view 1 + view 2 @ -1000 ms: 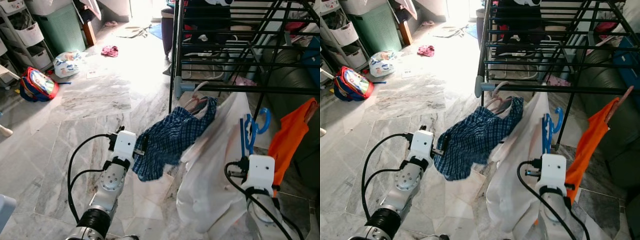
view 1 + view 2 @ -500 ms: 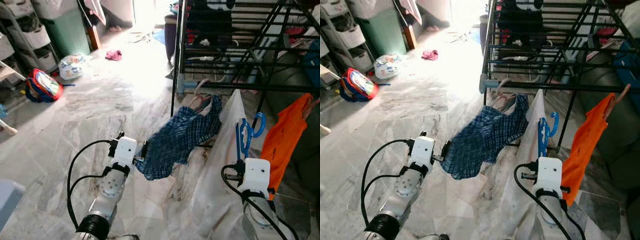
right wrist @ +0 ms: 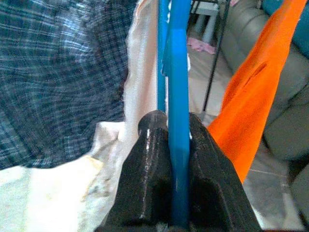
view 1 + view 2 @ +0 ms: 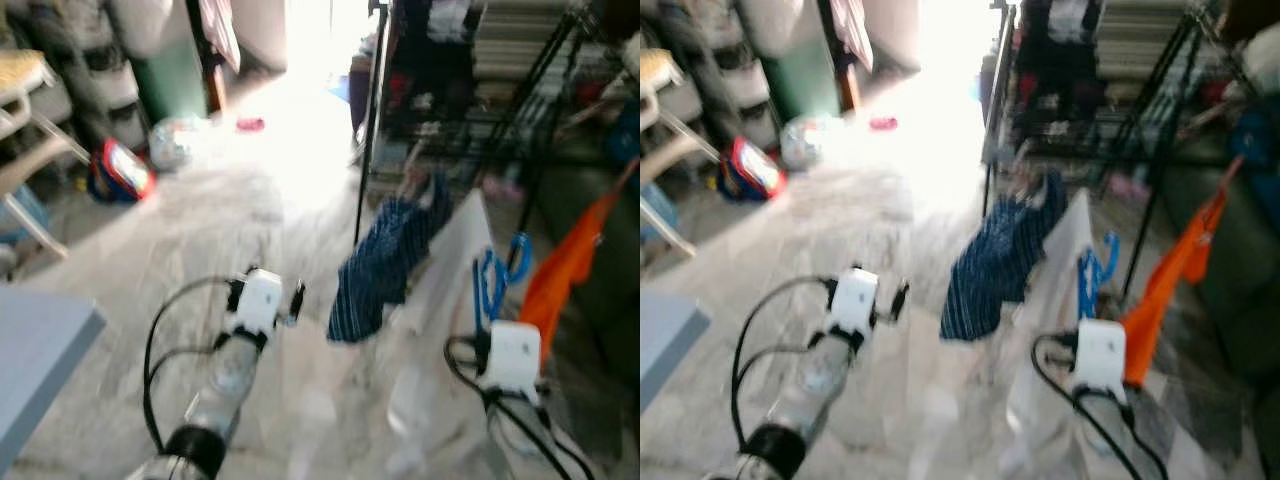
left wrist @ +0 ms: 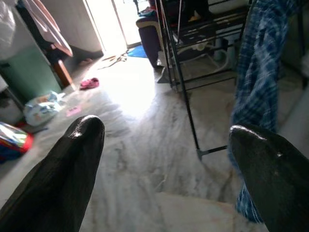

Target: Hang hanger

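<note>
My left gripper [image 5: 164, 169] hangs over the marble floor [image 4: 200, 210] with its fingers spread wide and empty, the blue checked shirt [image 4: 385, 265] just to its right, draped off the black drying rack [image 4: 470, 90]. Right of that, my right gripper [image 3: 178, 145] pinches the blue hanger [image 4: 497, 280], with white cloth [image 4: 440, 290] beside it. I judge I am carrying it to the rack; next I must lift its hook onto a rail. The head views are blurred; my right wrist view shows the pinch plainly, and the orange garment [image 3: 251, 101] just beyond it.

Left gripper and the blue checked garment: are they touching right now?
Apart. In the left wrist view the left gripper is open, bare floor between its fingers, and the blue checked garment hangs beyond them.
</note>
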Controlling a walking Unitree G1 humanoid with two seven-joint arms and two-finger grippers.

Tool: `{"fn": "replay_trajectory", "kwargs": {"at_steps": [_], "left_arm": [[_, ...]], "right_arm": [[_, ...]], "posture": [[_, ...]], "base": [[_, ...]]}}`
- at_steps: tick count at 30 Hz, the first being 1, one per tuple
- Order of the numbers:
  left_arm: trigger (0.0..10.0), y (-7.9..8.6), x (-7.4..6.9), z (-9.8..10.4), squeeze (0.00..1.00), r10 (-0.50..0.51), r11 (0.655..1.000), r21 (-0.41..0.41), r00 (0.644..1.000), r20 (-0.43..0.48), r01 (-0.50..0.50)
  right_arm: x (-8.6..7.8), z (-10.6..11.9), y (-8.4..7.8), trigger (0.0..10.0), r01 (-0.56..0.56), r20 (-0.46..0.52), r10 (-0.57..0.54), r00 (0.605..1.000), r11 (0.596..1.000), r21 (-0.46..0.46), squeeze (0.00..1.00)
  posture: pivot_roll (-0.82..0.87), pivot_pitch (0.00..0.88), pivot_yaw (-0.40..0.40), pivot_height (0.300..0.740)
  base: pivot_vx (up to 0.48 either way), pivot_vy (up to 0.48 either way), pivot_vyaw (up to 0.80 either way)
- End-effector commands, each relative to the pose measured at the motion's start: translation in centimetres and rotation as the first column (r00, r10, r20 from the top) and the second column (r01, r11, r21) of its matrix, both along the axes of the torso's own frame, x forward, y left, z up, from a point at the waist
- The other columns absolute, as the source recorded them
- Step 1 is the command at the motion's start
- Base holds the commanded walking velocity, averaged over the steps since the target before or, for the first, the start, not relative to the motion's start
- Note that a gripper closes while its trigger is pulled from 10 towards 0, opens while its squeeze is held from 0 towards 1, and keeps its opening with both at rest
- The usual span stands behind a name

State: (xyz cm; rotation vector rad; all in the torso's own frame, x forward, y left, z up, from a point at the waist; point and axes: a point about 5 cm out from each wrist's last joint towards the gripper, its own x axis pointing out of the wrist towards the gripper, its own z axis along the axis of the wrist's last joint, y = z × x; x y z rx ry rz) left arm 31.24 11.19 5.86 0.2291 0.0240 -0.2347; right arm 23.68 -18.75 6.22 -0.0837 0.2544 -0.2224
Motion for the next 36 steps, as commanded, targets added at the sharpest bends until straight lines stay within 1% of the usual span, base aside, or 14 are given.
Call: {"fn": "replay_trajectory", "kwargs": {"at_steps": [1,5,8,9,11,14,15,18,20,22,25,29,32,36], "left_arm": [[10.0,-0.3,-0.3,-0.4,0.00,-0.014,1.000,0.003,1.000,-0.019,0.014],[10.0,-0.4,-0.3,-0.6,0.00,-0.017,1.000,0.010,1.000,-0.024,0.017],[10.0,-0.3,-0.3,-0.7,0.00,-0.032,0.999,0.043,0.999,-0.015,0.033],[10.0,-0.3,-0.3,-0.7,0.00,-0.032,0.999,0.043,0.999,-0.015,0.033],[10.0,0.1,-0.3,-1.3,0.00,-0.002,0.999,0.054,0.999,-0.043,0.004],[10.0,0.5,-0.6,-2.1,0.00,0.035,0.999,0.043,0.996,-0.083,-0.032],[10.0,0.5,-0.6,-2.1,0.00,0.035,0.999,0.043,0.996,-0.083,-0.032],[10.0,0.3,-0.9,-2.5,0.00,0.030,0.999,0.046,0.995,-0.093,-0.026],[10.0,0.4,-0.8,-2.5,0.00,0.029,0.999,0.044,0.995,-0.099,-0.025],[10.0,0.4,-0.8,-2.6,0.00,0.030,0.999,0.045,0.994,-0.102,-0.026],[10.0,0.6,-0.7,-2.8,0.00,0.034,0.999,0.042,0.992,-0.120,-0.029],[10.0,0.4,-1.1,-3.3,0.00,0.020,0.999,0.040,0.990,-0.140,-0.015],[10.0,0.0,-1.0,-3.1,0.00,0.003,0.999,0.042,0.992,-0.123,0.002],[10.0,-0.1,-0.4,-2.3,0.00,0.009,1.000,0.016,0.996,-0.089,-0.007]], "right_arm": [[0.2,0.6,-0.4,10.0,0.011,0.034,-0.011,0.999,1.000,-0.002,0.00],[0.4,0.5,-0.2,10.0,0.005,0.034,-0.005,0.999,1.000,0.009,0.00],[0.7,0.7,0.0,10.0,-0.014,0.043,0.014,0.999,1.000,0.011,0.00],[0.7,0.7,0.0,10.0,-0.014,0.043,0.014,0.999,1.000,0.011,0.00],[1.1,0.7,0.2,10.0,-0.036,0.049,0.036,0.998,0.999,0.009,0.00],[1.5,0.4,-0.1,10.0,-0.034,0.039,0.034,0.999,0.999,0.006,0.00],[1.5,0.4,-0.1,10.0,-0.034,0.039,0.034,0.999,0.999,0.006,0.00],[2.2,0.3,-0.2,10.0,-0.033,0.038,0.033,0.999,0.999,0.017,0.00],[2.6,0.3,-0.3,10.0,-0.034,0.033,0.033,0.999,0.999,0.022,0.00],[2.7,0.2,-0.4,10.0,-0.034,0.030,0.034,0.999,0.999,0.026,0.00],[2.8,-0.5,-0.4,10.0,-0.041,0.003,0.041,0.999,0.998,0.037,0.00],[3.0,-1.1,0.2,10.0,-0.087,-0.008,0.087,0.996,0.996,0.032,0.00],[3.4,-0.9,0.4,10.0,-0.093,0.007,0.092,0.996,0.996,0.017,0.00],[4.2,-0.3,0.6,10.0,-0.118,0.036,0.118,0.992,0.993,-0.002,0.00]], "posture": [[-0.08,0.031,0.064,0.740],[-0.08,0.018,0.064,0.740],[-0.08,0.011,0.056,0.740],[-0.08,0.011,0.056,0.740],[-0.07,0.000,0.049,0.740],[-0.06,0.000,0.041,0.740],[-0.06,0.000,0.041,0.740],[-0.04,0.000,0.036,0.740],[-0.03,0.000,0.034,0.740],[-0.03,0.000,0.033,0.740],[-0.02,0.000,0.020,0.740],[-0.01,0.000,0.018,0.740],[0.00,0.000,0.019,0.740],[0.01,0.000,0.030,0.740]], "base": [[-0.330,0.000,0.00],[-0.319,0.000,0.00],[0.000,0.000,0.00],[0.000,0.000,0.00],[0.000,0.000,0.00],[0.000,0.000,0.00],[0.000,0.000,0.00],[0.000,0.000,0.00],[0.000,0.000,0.00],[0.000,0.000,0.00],[0.000,0.000,0.00],[0.000,0.000,0.00],[0.000,0.000,0.00],[0.000,0.000,0.00]]}}
